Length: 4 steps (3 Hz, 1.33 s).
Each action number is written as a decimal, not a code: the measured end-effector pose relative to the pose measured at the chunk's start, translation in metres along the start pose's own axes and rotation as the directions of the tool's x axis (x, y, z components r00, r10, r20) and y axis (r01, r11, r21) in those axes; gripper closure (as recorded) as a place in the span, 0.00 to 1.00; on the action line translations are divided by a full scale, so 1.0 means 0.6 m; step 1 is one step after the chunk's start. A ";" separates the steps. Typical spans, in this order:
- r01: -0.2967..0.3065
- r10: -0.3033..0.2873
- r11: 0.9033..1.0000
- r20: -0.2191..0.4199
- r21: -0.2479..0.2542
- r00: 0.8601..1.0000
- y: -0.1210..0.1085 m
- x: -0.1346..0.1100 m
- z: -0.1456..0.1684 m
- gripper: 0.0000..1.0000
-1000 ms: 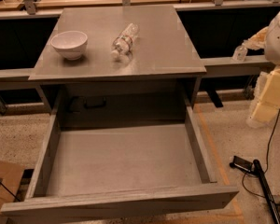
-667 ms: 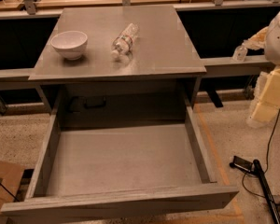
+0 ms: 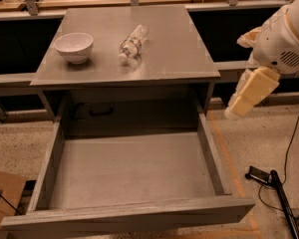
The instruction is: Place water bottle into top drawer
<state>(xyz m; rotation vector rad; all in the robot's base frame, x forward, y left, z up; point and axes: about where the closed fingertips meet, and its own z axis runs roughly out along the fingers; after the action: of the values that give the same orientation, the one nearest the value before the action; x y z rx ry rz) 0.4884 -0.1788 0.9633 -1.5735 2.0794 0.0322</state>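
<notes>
the tool [image 3: 241, 103] hangs off the right side of the worktop [image 3: 184, 49], well apart from the task's things and carrying nothing that shows; it is set wide. the water bottle [image 3: 132, 44] lies on its side near the middle of the worktop, just right of a white bowl [image 3: 74, 46], its cap towards the open top drawer [image 3: 129, 171] below. it looks light, thin-walled, smooth and apt to roll, so a gentle grip across the ribbed middle seems best.
</notes>
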 end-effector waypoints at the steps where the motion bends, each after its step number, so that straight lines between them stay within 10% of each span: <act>1: -0.085 0.081 0.996 0.195 0.011 0.977 -0.043 -0.061 0.041 0.00; 3: -0.143 0.138 0.990 0.279 -0.005 0.950 -0.057 -0.105 0.075 0.00; 4: -0.133 0.111 0.991 0.377 0.033 0.920 -0.092 -0.192 0.107 0.00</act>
<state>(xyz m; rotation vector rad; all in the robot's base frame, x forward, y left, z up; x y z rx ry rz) 0.5847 -0.0732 0.9723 -1.2830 1.8527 0.2925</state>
